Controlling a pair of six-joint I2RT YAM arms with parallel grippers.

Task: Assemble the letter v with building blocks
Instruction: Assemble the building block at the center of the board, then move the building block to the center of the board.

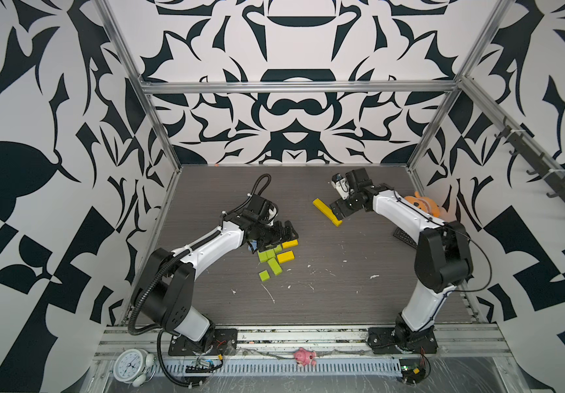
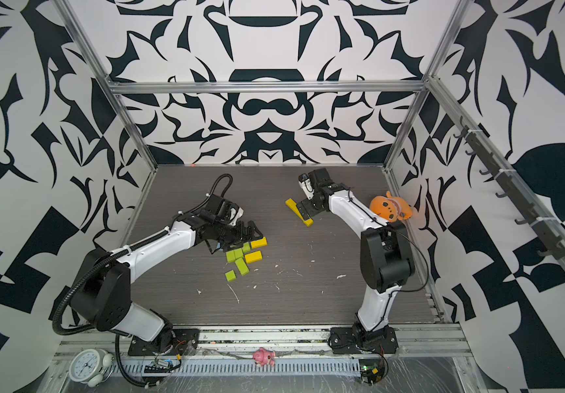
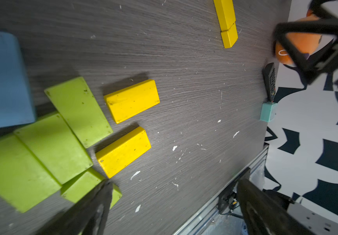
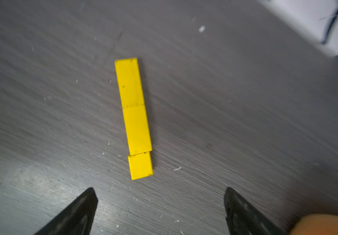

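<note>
three yellow blocks (image 4: pixel 135 118) lie end to end on the tabletop (image 1: pixel 342 306), two long and one short, touching so that they read as one straight bar. in both top views that bar runs on a slant, which suits one stroke of the v. the right gripper (image 4: pixel 160 191) hangs just beside the bar's short end with its fingers spread wide and nothing between them, so the bar rests on its own. the second stroke is not yet laid. the left gripper (image 3: pixel 174 181), fingers also apart and empty, hovers over the supply pile, well apart from the bar. that pile holds two loose yellow blocks (image 3: pixel 132 100) side by side, a huddle of lime green blocks (image 3: pixel 78 110) touching one another, and a light blue block (image 3: pixel 3 81) at its edge. keeping the pile to one side leaves room for the letter; i judge a matching yellow block the likely next pick
</note>
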